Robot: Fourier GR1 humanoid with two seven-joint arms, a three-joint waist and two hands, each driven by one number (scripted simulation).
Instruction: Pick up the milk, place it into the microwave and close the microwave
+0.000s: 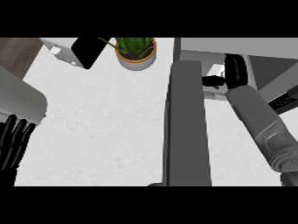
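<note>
Two black hands: left hand (6, 140) fingers straight, together; right hand (233, 72) inside boxy grey microwave (286, 78), fingers unclear.

No legible text, label, brand, number or sign anywhere. Microwave (280, 83) panel dark, markings too blurred to read. Milk (214, 78) mostly hidden, no readable print. Pot (137, 59) under the plant plain.

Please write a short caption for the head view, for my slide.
Right hand reaches into the open microwave past its door; left hand rests open at lower left.
</note>
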